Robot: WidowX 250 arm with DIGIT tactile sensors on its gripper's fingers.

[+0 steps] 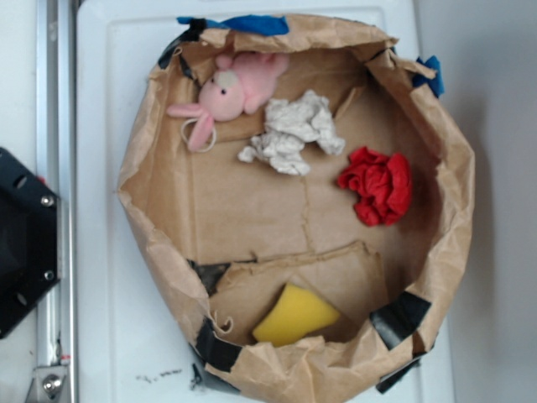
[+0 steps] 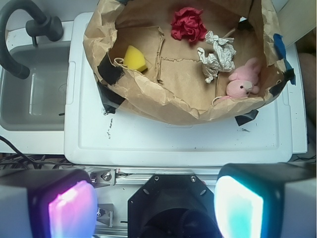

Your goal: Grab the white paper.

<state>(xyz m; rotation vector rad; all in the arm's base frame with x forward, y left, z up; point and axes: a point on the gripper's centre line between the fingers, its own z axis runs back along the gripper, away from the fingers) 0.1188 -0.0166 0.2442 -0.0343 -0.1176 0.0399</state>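
The white paper [image 1: 294,132] [image 2: 218,55] is a crumpled off-white wad lying inside the brown paper bag [image 1: 210,210] [image 2: 163,106], between the pink plush bunny [image 1: 231,92] [image 2: 242,82] and the red wad [image 1: 377,185] [image 2: 189,24]. In the wrist view my gripper [image 2: 156,208] is open, far back from the bag and above the black robot base [image 2: 168,206]. Its glowing pads [image 2: 74,208] stand wide apart with nothing between them. The exterior view does not show the gripper.
A yellow sponge [image 1: 295,315] [image 2: 135,58] lies in the bag's other end. The bag sits on a white board [image 1: 109,252] [image 2: 173,144]. A grey sink [image 2: 29,94] with a black faucet [image 2: 20,34] is at the left of the wrist view. Black tape patches the bag's rim.
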